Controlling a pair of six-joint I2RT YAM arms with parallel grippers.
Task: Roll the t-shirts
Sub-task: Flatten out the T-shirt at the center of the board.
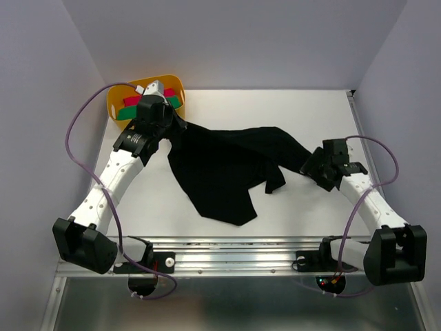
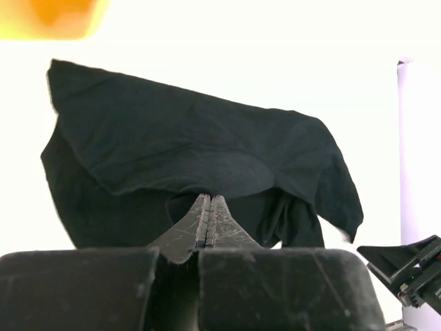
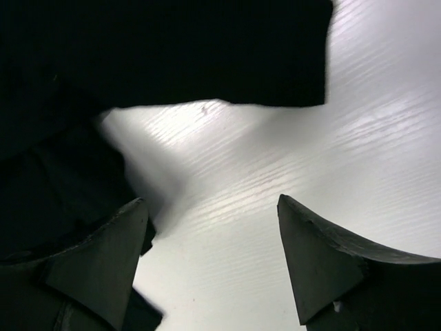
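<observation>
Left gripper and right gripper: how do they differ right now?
The left gripper is shut, pinching the black t-shirt; the right gripper is open, gripping nothing. The left gripper sits by the yellow tub; the right gripper sits at the shirt's opposite end. Both are at the shirt's edges.

Left fingers (image 2: 204,224) tight together on an outstretched arm; right fingers (image 3: 96,269) wide apart, arm bent.
</observation>
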